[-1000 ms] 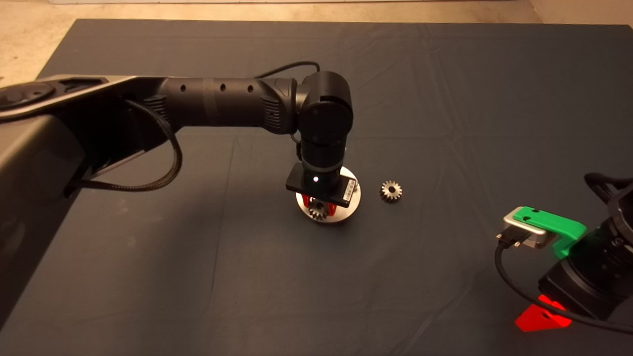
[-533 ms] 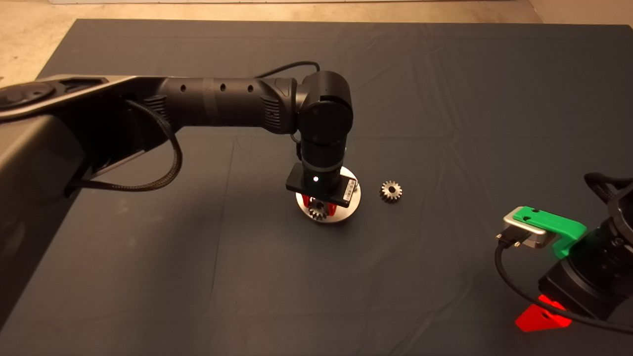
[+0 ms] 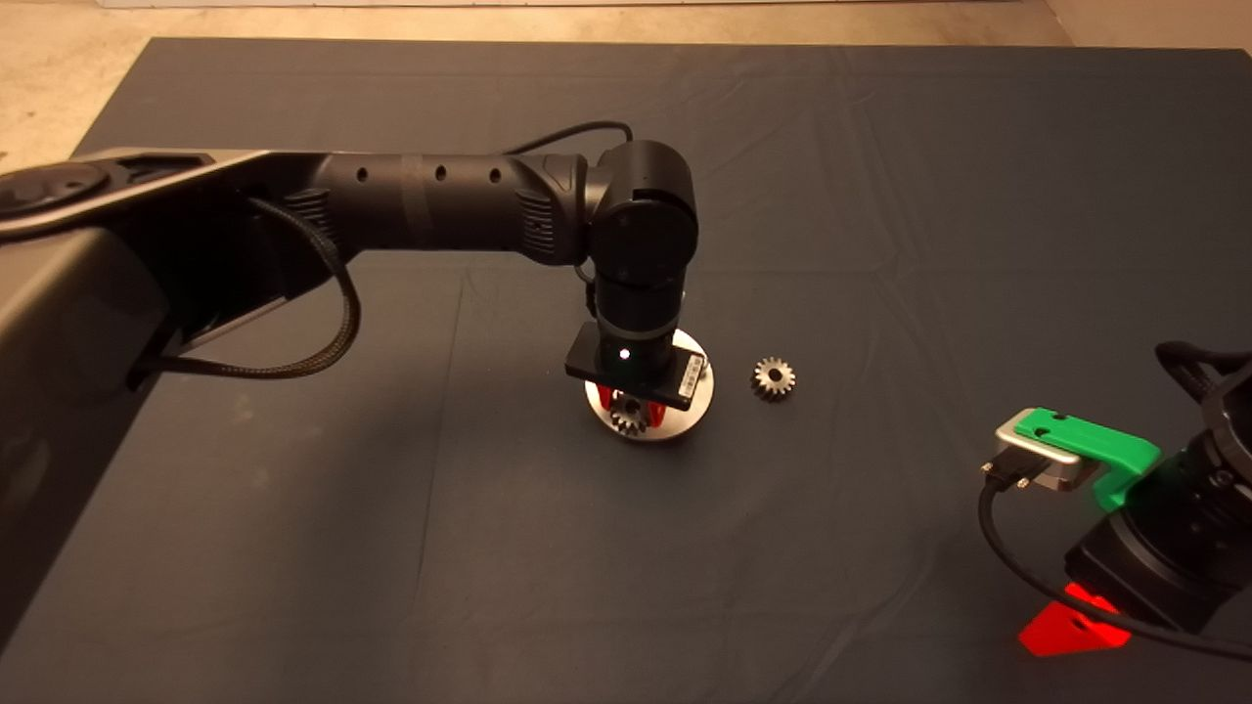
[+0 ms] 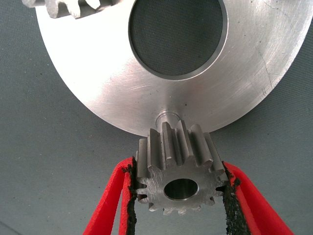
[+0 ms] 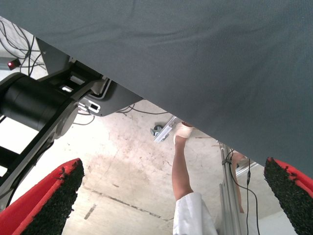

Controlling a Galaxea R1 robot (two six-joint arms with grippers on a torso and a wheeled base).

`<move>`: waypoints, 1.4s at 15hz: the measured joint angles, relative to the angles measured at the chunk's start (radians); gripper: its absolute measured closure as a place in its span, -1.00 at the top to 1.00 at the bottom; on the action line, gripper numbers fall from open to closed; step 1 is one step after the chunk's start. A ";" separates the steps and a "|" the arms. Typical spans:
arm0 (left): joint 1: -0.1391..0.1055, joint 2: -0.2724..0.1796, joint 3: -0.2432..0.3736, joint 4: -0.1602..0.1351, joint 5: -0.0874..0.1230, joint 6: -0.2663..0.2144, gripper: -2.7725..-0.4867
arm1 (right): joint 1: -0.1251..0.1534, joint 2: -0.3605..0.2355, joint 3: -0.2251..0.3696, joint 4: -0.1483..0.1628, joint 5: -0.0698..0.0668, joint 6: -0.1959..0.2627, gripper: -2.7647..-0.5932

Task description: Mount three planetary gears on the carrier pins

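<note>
Nearest the camera, at the lower right edge of the head view: right gripper point(image 3: 1066, 626), parked low over the dark mat point(image 3: 880, 196), red fingers point(image 5: 49, 200) spread wide apart around nothing. Beyond those fingers in the right wrist view: mat edge, pale floor point(image 5: 127, 161), a person's leg point(image 5: 183, 166) and black robot base parts.

Farther in, near the middle of the bench: left gripper point(image 4: 180, 196) reaching straight down from the black left arm point(image 3: 440, 205), fingers point(image 4: 120, 196) clamped on a planetary gear point(image 4: 178, 174) from both sides, black pads pressed against the teeth. Gear held at the near rim of the silver carrier disc point(image 4: 98, 73), centre hole visible, right at one carrier pin point(image 4: 165, 117) standing at the disc's edge; hole lined up over the pin. Whether the gear touches the disc: cannot tell.

Across the disc, past its large central hole: a second planetary gear point(image 4: 68, 7) at the far rim, only partly in view.

To the right of the disc in the head view, apart from it: third planetary gear point(image 3: 773, 378) lying flat on the mat.
</note>
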 joint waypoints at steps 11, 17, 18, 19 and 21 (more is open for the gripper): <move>0.000 -0.002 -0.009 -0.006 -0.006 0.024 -0.61 | 0.000 0.000 0.000 0.000 0.000 0.000 0.99; -0.001 -0.005 -0.011 -0.007 -0.010 0.025 -0.61 | 0.000 0.000 0.000 0.000 0.000 0.000 0.99; -0.001 -0.005 -0.011 -0.007 -0.011 0.025 -0.61 | 0.000 0.000 0.000 0.000 0.000 0.000 0.99; -0.001 -0.005 -0.011 -0.007 -0.011 0.025 -0.61 | 0.000 0.000 0.000 0.000 0.000 0.000 0.99; -0.001 -0.005 -0.011 -0.008 -0.011 0.026 -0.61 | 0.000 0.000 0.000 0.000 0.000 0.000 0.99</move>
